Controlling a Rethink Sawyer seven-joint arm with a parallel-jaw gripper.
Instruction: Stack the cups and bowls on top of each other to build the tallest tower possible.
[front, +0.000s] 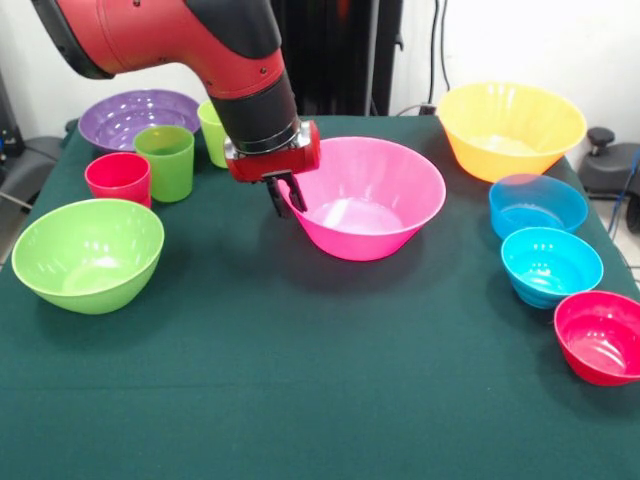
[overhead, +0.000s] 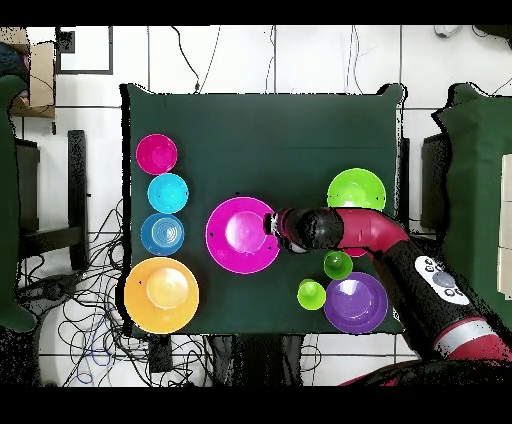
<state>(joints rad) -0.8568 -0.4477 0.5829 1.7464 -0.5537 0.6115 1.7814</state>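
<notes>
The tool (front: 284, 199) is clenched on the near-left rim of the large pink bowl (front: 372, 205), which sits mid-counter (front: 300, 380) among the other bowls and cups.

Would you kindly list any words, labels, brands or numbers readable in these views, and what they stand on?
None can be read: the bowls, cups and cloth are plain.
The arm bears small round marks in the overhead view, too small to read.
</notes>
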